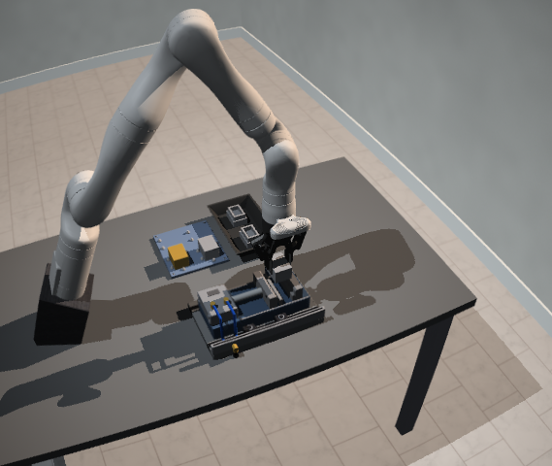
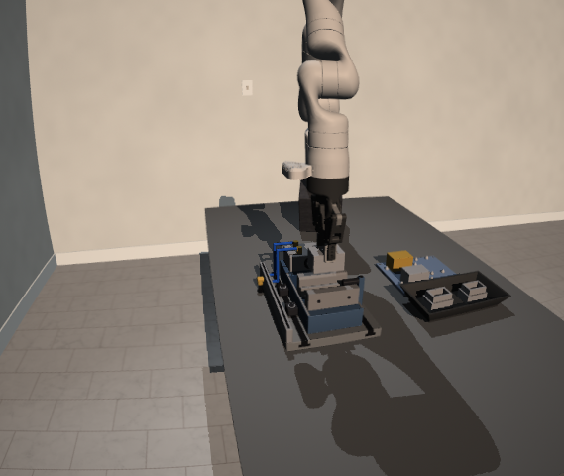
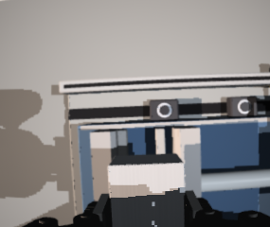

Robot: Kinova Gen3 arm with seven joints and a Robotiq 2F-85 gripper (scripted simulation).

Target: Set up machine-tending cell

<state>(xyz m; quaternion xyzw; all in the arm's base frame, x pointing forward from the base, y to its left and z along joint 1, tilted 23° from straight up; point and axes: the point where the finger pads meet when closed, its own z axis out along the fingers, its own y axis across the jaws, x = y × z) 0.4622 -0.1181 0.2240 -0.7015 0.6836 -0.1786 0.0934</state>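
Note:
My gripper (image 1: 279, 258) is shut on an aluminium blank (image 1: 280, 264) and holds it over the vise (image 1: 258, 305), above the opening between the jaws. In the wrist view the blank (image 3: 145, 175) sits between my fingers with the two low bars (image 3: 159, 141) beyond it. From the exterior view the blank (image 2: 322, 256) is above the jaw tops, clear of them. The fixed jaw (image 1: 296, 288) is the block away from the blue hoses (image 1: 225, 316). A short dark rod (image 2: 351, 281) shows at the opening's end nearer the infeed plate.
The infeed plate (image 1: 190, 249) holds a brass blank (image 1: 178, 255) and another aluminium blank (image 1: 209, 247), both flat. The outfeed tray (image 1: 238, 224) behind holds two finished parts (image 1: 237, 214) (image 1: 250, 232), pockets up. The vise's screw (image 3: 241, 180) lies right of the blank in the wrist view.

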